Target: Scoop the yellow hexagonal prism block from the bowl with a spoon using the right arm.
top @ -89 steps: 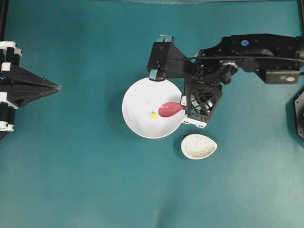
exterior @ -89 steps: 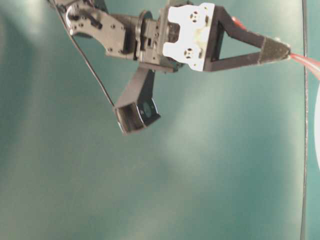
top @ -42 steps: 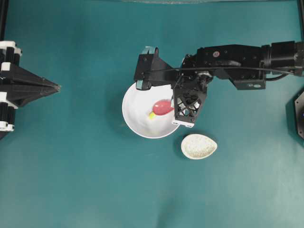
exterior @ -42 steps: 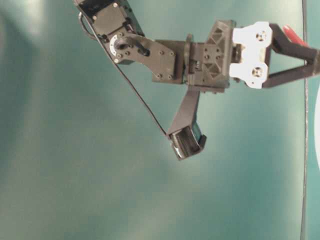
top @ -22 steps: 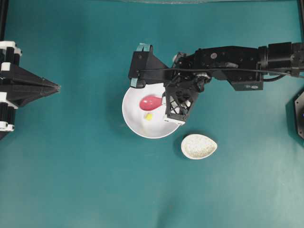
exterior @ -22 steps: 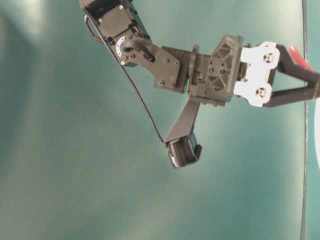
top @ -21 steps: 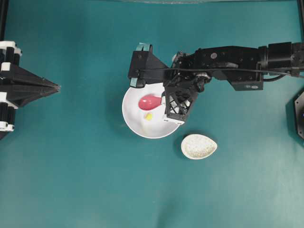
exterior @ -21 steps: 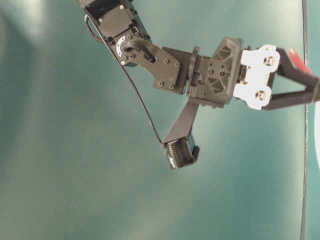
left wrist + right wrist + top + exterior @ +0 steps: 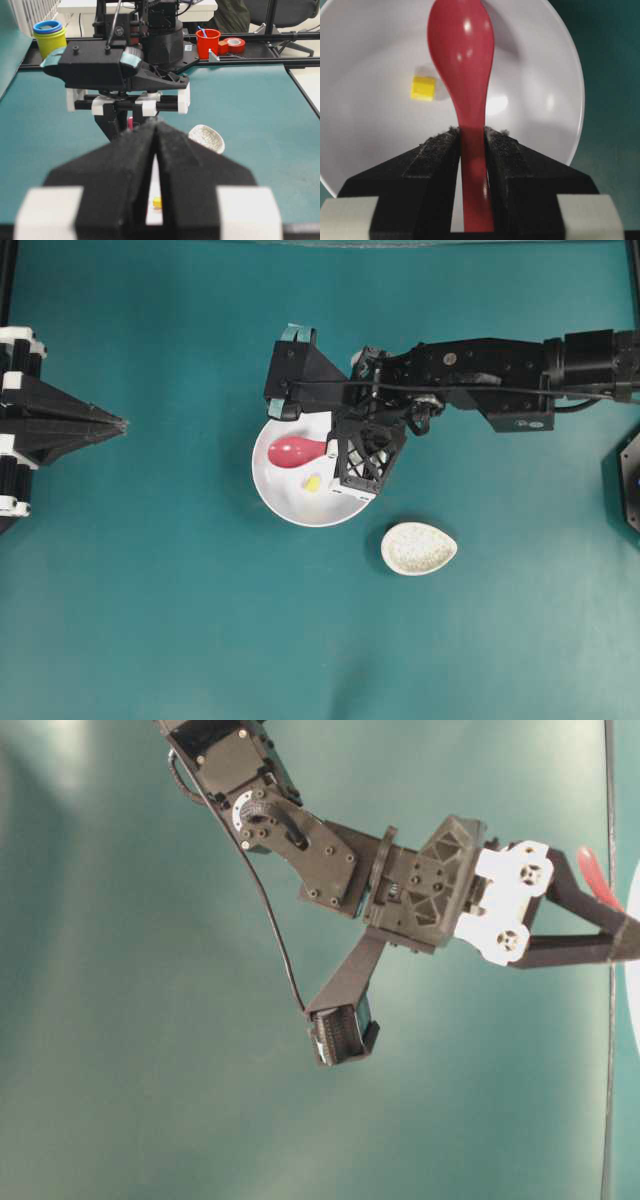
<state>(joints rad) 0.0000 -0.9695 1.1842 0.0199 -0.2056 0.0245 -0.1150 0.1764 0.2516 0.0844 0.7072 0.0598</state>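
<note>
The white bowl (image 9: 285,502) sits mid-table. My right gripper (image 9: 332,450) is over its right side, shut on the handle of the red-pink spoon (image 9: 295,452). The scoop points left over the bowl's upper part. The tiny yellow hexagonal prism block (image 9: 312,483) lies on the bowl floor just below the spoon, outside the scoop. In the right wrist view the spoon (image 9: 461,40) runs up from the right gripper (image 9: 471,134), with the block (image 9: 423,88) to its left inside the bowl (image 9: 555,75). My left gripper (image 9: 120,424) rests shut at the far left, holding nothing.
A small speckled oval dish (image 9: 418,548) stands just right of and below the bowl. The right arm (image 9: 480,370) reaches in from the right edge. Beyond the table's far side, the left wrist view shows a red cup (image 9: 208,42) and stacked cups (image 9: 49,35).
My right gripper has carried the spoon leftward across the bowl. The scoop has passed beside the block, which stays on the bowl floor, nudged slightly left. The left arm is unmoved.
</note>
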